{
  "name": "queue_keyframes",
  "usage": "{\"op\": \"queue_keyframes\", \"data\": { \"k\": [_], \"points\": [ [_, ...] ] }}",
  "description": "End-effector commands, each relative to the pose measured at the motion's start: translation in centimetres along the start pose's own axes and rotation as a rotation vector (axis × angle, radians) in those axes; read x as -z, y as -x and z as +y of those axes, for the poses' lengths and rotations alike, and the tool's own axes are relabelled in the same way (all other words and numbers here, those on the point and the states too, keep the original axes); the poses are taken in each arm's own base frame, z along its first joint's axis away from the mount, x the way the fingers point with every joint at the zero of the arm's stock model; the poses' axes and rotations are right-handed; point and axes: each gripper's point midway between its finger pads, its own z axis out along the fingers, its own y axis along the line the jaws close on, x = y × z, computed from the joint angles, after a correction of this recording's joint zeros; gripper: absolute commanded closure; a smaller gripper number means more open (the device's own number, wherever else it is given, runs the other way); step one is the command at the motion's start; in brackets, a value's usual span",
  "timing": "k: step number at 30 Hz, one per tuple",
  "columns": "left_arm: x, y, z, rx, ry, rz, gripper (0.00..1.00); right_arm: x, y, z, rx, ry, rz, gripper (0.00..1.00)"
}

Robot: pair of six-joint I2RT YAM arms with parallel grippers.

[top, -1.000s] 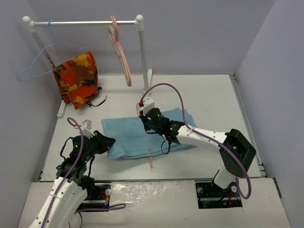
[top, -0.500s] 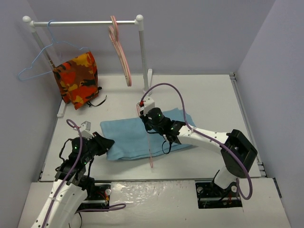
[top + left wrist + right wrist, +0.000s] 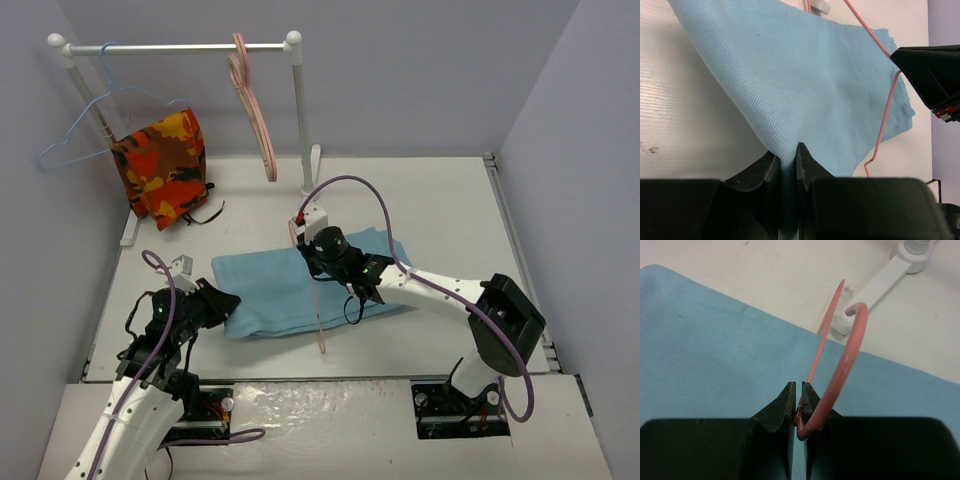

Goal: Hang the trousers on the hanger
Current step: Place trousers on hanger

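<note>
My left gripper (image 3: 785, 159) is pinched tight on a fold at the edge of the trousers (image 3: 275, 285). The cloth bunches between its fingers and fans out ahead of it over the table (image 3: 440, 200). My right gripper (image 3: 798, 390) is clamped on the hanger (image 3: 320, 315) at the twist just under the hook, which curls up ahead of its fingers. The wire triangle trails back from that grip across the trousers, its far corner beyond the cloth's near edge. I cannot tell whether the wire rests on the fabric or hangs just above it.

I judge the job now is getting cloth through the triangle. I'd raise the right gripper first, so the wire stands off the fabric with its opening facing my left gripper. Then I'd lift the fold and feed it towards that opening. The wire is thin and held at one narrow point, so it may swivel in the jaws, and slow wrist moves suit it. The trousers are soft and will sag and drag, and with so small a pinch I'd pull gently, not tug
</note>
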Motion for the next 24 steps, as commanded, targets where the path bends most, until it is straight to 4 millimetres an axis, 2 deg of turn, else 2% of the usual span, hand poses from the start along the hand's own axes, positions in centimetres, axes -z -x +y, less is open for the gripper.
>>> {"op": "queue_keyframes", "data": {
  "k": [1,13,19,24],
  "points": [
    [1.1,3.5,-2.8,-0.039,-0.06,-0.103,1.0,1.5,4.4,-1.3,-0.012,-0.036,-0.127,1.0],
    [0.7,1.7,-1.0,0.054,-0.03,-0.091,1.0,1.8,5.2,-1.8,-0.032,-0.07,-0.15,1.0],
    [1.6,1.8,-0.1,0.044,0.016,-0.111,1.0,1.7,5.4,-1.9,-0.032,-0.072,-0.151,1.0],
    [1.4,1.3,0.4,0.059,0.026,-0.104,1.0,1.6,5.7,-1.8,-0.029,-0.07,-0.152,1.0]
  ]
}}
